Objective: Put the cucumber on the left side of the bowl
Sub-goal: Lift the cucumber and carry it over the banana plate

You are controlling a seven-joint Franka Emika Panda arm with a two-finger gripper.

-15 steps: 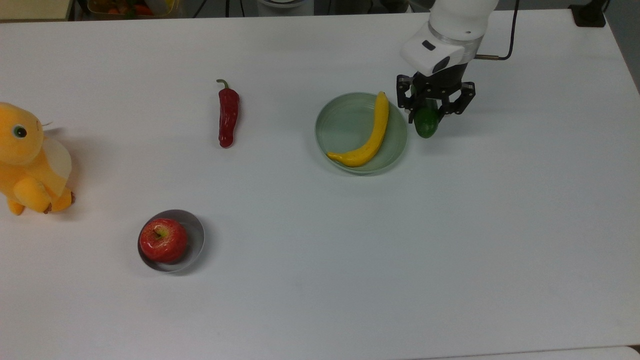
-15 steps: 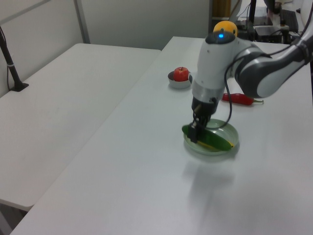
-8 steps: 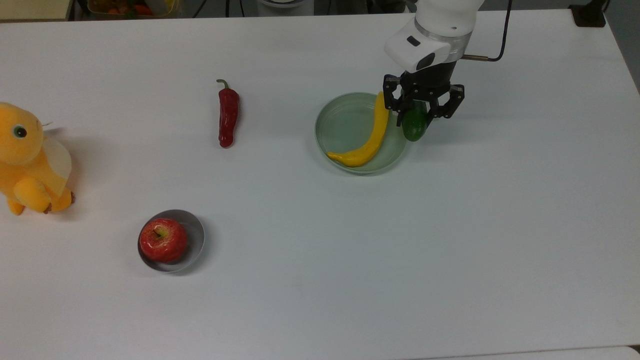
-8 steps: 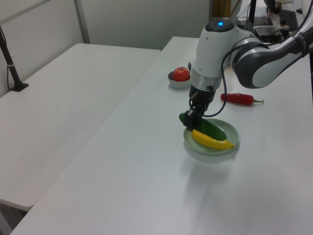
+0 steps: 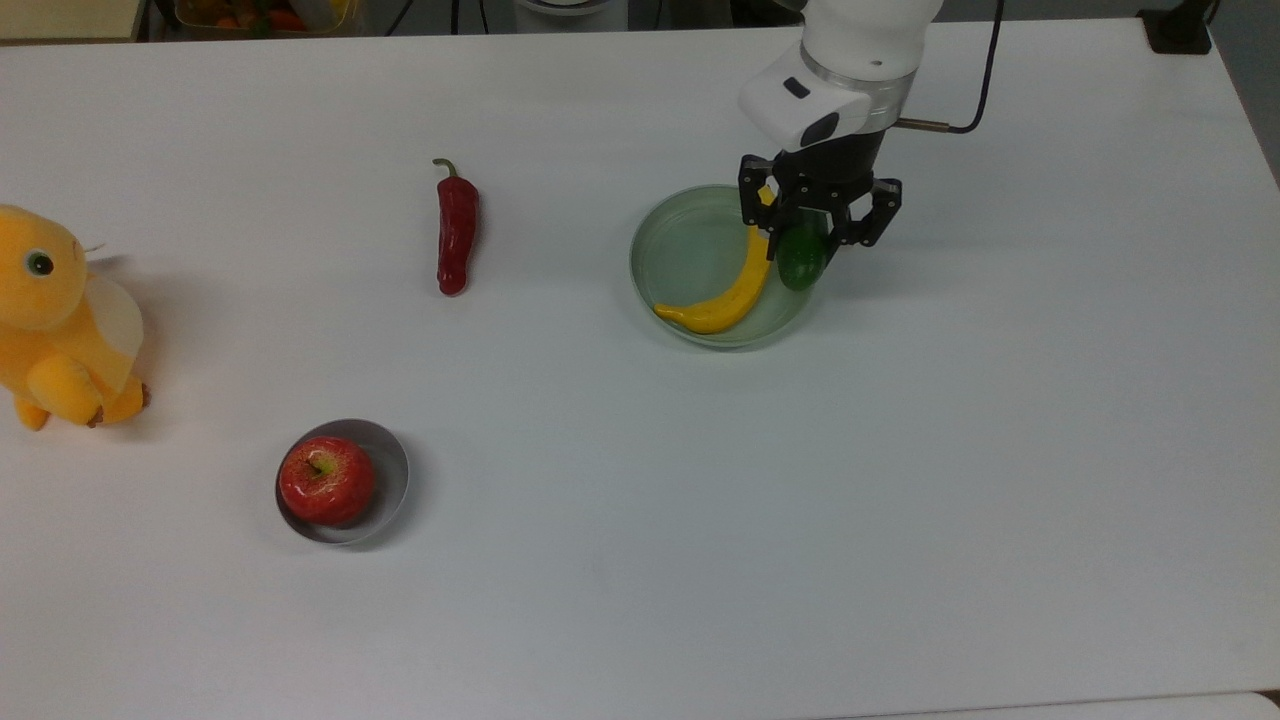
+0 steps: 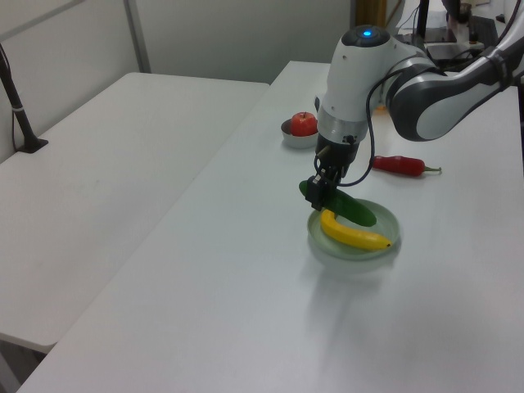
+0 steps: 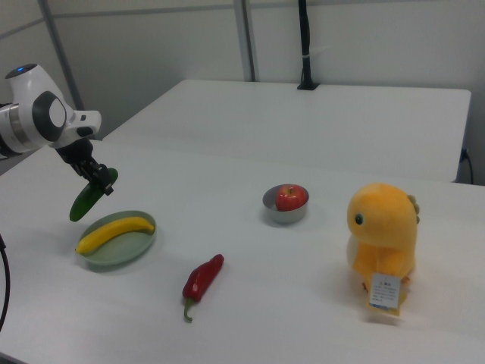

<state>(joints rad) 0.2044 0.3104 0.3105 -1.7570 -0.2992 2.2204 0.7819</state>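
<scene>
My gripper (image 5: pixel 808 222) (image 6: pixel 321 190) (image 7: pixel 101 178) is shut on the dark green cucumber (image 5: pixel 801 259) (image 6: pixel 354 210) (image 7: pixel 88 199), which hangs tilted in the air over the right edge of the pale green plate (image 5: pixel 690 250) in the top view. The small grey bowl (image 5: pixel 388 470) (image 6: pixel 293 137) (image 7: pixel 284 213) holds a red apple (image 5: pixel 327 480) (image 7: pixel 291 197) and stands far off at the top view's lower left.
A yellow banana (image 5: pixel 735 280) (image 6: pixel 354 236) (image 7: pixel 114 232) lies in the plate (image 6: pixel 383 246) (image 7: pixel 114 254). A red chili (image 5: pixel 456 232) (image 6: pixel 399 165) (image 7: pixel 201 280) lies on the table between plate and bowl. A yellow plush toy (image 5: pixel 55 320) (image 7: pixel 381 235) stands at the top view's left edge.
The gripper has carried the cucumber leftward in the top view, from beside the plate's right edge to above its rim, and lifted it a little.
</scene>
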